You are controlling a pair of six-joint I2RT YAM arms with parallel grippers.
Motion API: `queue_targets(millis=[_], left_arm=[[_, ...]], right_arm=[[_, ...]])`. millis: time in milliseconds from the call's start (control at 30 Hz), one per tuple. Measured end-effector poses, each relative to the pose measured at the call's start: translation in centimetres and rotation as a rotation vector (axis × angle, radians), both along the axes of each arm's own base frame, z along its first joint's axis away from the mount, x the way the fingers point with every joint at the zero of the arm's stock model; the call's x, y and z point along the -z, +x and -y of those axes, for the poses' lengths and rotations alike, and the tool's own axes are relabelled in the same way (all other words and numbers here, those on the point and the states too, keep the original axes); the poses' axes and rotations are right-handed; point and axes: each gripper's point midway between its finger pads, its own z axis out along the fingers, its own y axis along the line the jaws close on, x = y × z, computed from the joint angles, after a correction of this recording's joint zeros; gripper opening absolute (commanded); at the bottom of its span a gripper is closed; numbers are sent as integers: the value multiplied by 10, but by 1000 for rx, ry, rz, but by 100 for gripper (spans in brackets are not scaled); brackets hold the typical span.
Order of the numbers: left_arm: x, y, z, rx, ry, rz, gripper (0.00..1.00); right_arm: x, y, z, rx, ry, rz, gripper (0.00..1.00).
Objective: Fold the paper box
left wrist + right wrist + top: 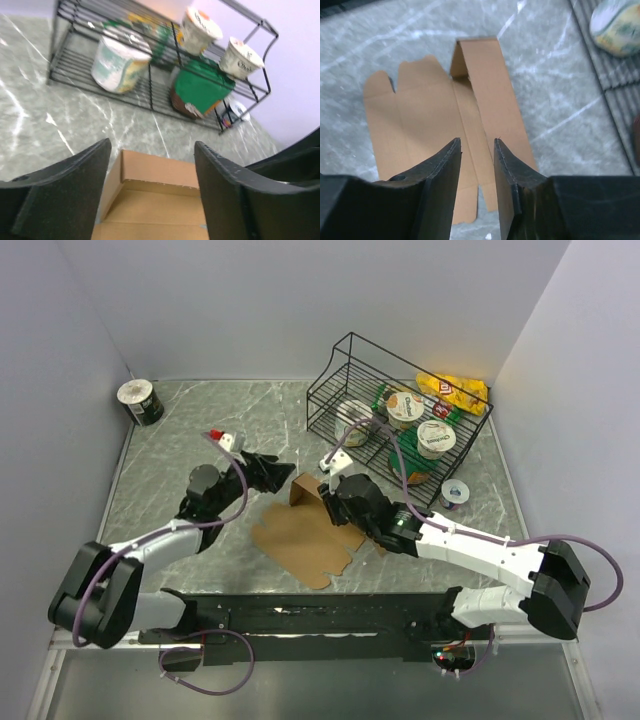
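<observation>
The paper box [300, 535] is a brown cardboard sheet lying mostly flat at the middle of the table. Its far end flap [304, 490] stands up. My left gripper [278, 472] hovers just left of that flap and is open. In the left wrist view the raised flap [162, 172] shows between its wide-apart fingers [75, 190], untouched. My right gripper [335, 502] hangs over the sheet's right side. In the right wrist view its jaws [476, 145] stand a narrow gap apart above the long panels of the box [420, 125], with nothing between them.
A black wire basket [400, 410] with yogurt cups and snack bags stands at the back right, also seen as the basket [150, 75] close behind the flap. A small round tin [455, 493] lies by its near corner. A tub [140, 402] sits at the back left corner.
</observation>
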Motion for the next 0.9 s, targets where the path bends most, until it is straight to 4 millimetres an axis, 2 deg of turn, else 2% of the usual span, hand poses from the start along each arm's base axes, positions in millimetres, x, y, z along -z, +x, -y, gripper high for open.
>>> queue_targets(millis=[67,267,400,667,900], left_arm=[[5,3,6,30,11,-27,68],[55,7,20,103,53,-198,64],[80,8,24,124,54,-284,60],[90,11,31,147,25,-333,51],[93,13,34,153,0,-346,41]], right_arm=[[12,0,4,12,-3,-31,38],[48,-9,12,18,-27,-112,38],[59,-14,15,22,-28,-136,38],[72,-18,20,29,-35,-156,36],[72,-18,19,29,-33,-154,36]])
